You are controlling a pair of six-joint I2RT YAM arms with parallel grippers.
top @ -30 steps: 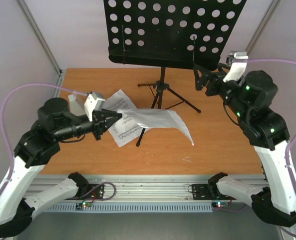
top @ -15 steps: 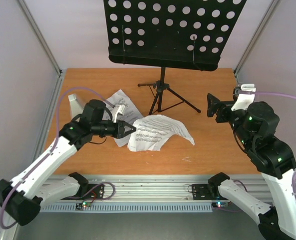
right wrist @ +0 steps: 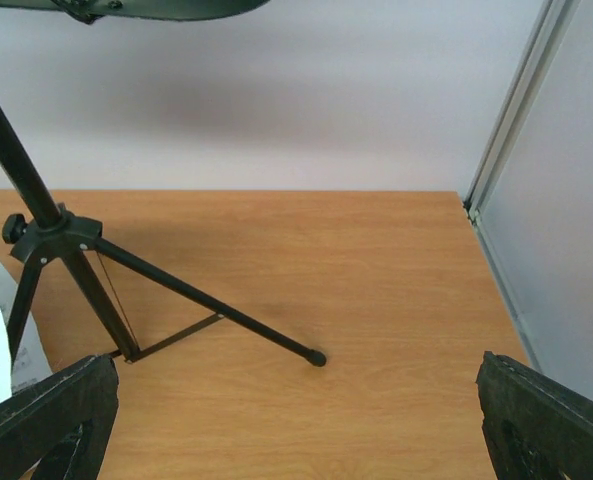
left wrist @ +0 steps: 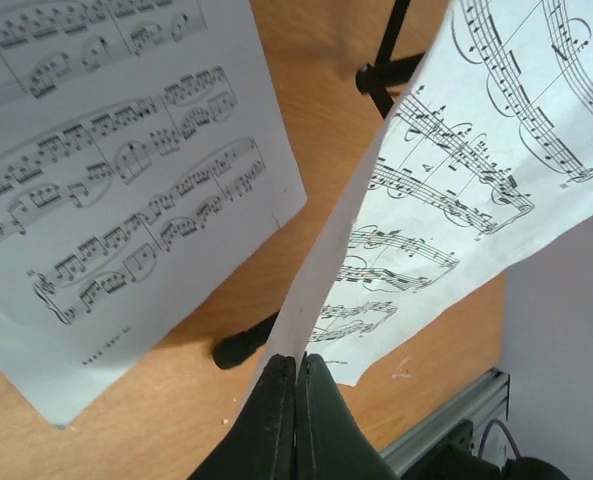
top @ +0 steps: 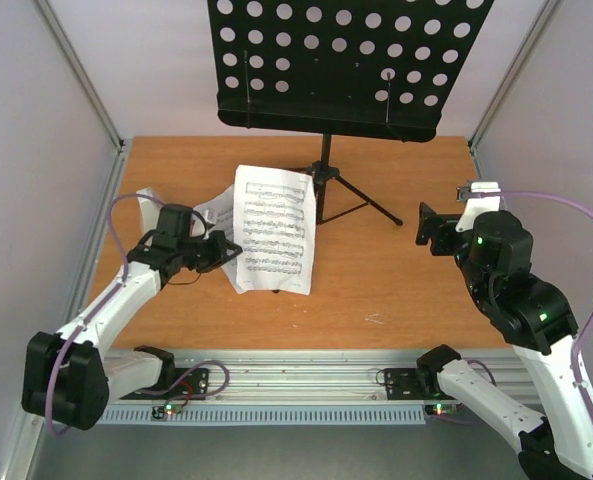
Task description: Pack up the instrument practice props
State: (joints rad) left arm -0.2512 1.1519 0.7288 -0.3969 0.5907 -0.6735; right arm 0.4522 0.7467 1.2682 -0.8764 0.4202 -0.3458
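The black music stand's perforated desk (top: 326, 60) rises at the back on its tripod (top: 325, 190). My left gripper (top: 232, 251) is shut on the edge of a white sheet-music page (top: 273, 228), which stands raised with its print facing up. In the left wrist view the fingertips (left wrist: 298, 362) pinch that page (left wrist: 456, 150) edge-on, above a second page (left wrist: 106, 200) lying flat. That second page (top: 214, 212) peeks out to the left. A pale grey metronome (top: 144, 197) shows partly behind the left arm. My right gripper (top: 431, 226) hangs open and holds nothing, right of the tripod.
One tripod leg (right wrist: 216, 305) runs across the wooden table (right wrist: 376, 260) to a foot (right wrist: 317, 357) ahead of my right gripper (right wrist: 296, 420). Another foot (left wrist: 238, 347) sits close under the held page. Grey walls close in both sides, and a metal rail (top: 296, 385) runs along the front.
My left arm has drawn back to the left and lowered, and the held page has gone from curled to opened out with its print upward. My right arm dropped from the stand's desk and drew back.
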